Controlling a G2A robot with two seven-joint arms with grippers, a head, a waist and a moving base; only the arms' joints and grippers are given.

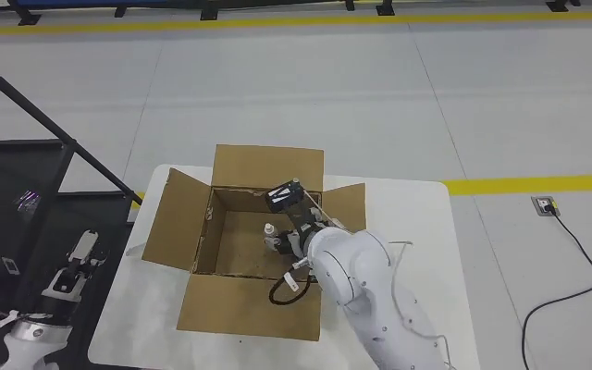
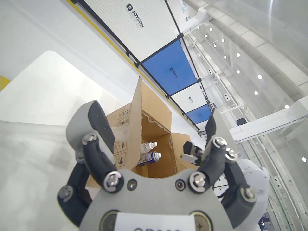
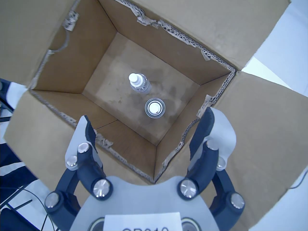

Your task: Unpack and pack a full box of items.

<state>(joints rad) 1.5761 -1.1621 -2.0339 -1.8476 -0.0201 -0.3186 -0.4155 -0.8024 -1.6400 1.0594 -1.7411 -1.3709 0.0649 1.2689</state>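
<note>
My right gripper (image 3: 148,118) hangs wide open and empty over the cardboard box (image 3: 154,20). Below it stand 2 items, a clear bottle (image 3: 140,85) and a spray can (image 3: 155,108). My left gripper (image 2: 155,111) gapes empty too.

The box (image 3: 168,8) is rendered in plain brown cardboard, the bench (image 1: 407,231) in white. A clear, white-capped bottle (image 3: 140,84) and a blue-labelled, white-capped can (image 3: 155,108) are shown. The grey floor (image 1: 277,83) is marked by a yellow stripe (image 1: 518,185) at 3 o'clock.
</note>
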